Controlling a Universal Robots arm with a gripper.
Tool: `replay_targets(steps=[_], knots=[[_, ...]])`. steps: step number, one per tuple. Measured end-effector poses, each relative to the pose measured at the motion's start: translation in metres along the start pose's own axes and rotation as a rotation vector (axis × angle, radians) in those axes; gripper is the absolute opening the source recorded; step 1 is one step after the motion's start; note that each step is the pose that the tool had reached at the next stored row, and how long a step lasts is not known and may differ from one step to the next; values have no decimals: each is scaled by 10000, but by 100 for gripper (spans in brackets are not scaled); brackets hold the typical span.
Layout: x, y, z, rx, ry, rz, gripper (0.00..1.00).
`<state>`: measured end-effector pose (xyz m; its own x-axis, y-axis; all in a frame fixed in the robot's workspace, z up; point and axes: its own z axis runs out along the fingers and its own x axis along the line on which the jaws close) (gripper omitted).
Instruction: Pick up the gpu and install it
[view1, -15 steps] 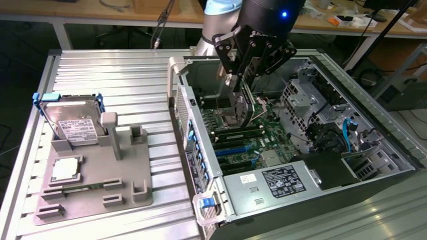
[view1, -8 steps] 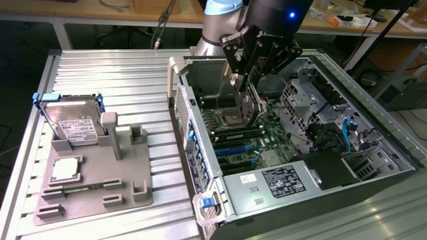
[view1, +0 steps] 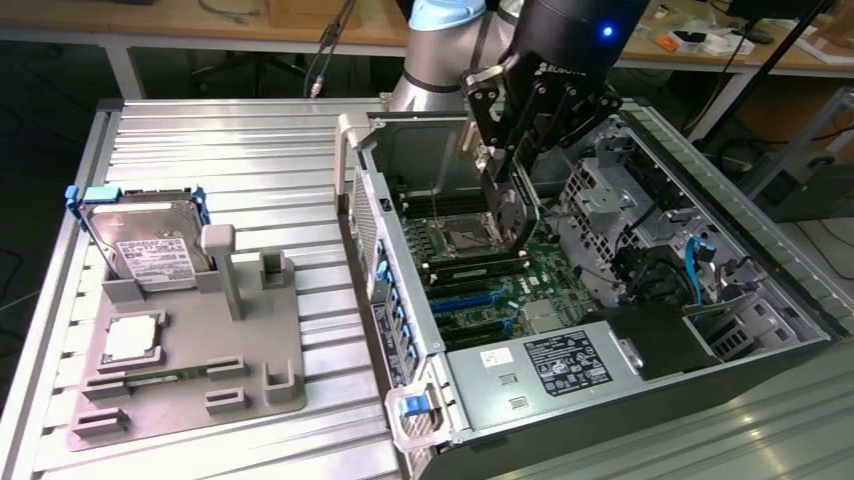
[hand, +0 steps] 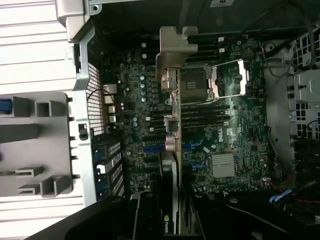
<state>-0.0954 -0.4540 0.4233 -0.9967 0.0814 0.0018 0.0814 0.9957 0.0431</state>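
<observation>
My gripper (view1: 511, 165) hangs over the open computer case (view1: 400, 300) and is shut on the gpu (view1: 515, 215), a thin dark card held on edge and pointing down toward the motherboard (view1: 467, 255). In the wrist view the gpu (hand: 174, 130) shows edge-on between my fingers (hand: 146, 212), with its silver end bracket (hand: 175, 47) at the far end. The card floats above the CPU socket (hand: 200, 82) and the blue expansion slots (hand: 152, 148), apart from the board.
A grey parts fixture (view1: 187, 350) sits at the exterior view's left, holding a silver hard drive (view1: 147, 245), a square chip (view1: 131, 338) and a slim green memory stick (view1: 160, 375). Inside the case are the power supply (view1: 561, 365) and drive cages (view1: 607, 195).
</observation>
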Motion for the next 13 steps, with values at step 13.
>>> replay_targets(steps=[13], knots=[[-204, 17, 0, 1, 0, 1, 27]])
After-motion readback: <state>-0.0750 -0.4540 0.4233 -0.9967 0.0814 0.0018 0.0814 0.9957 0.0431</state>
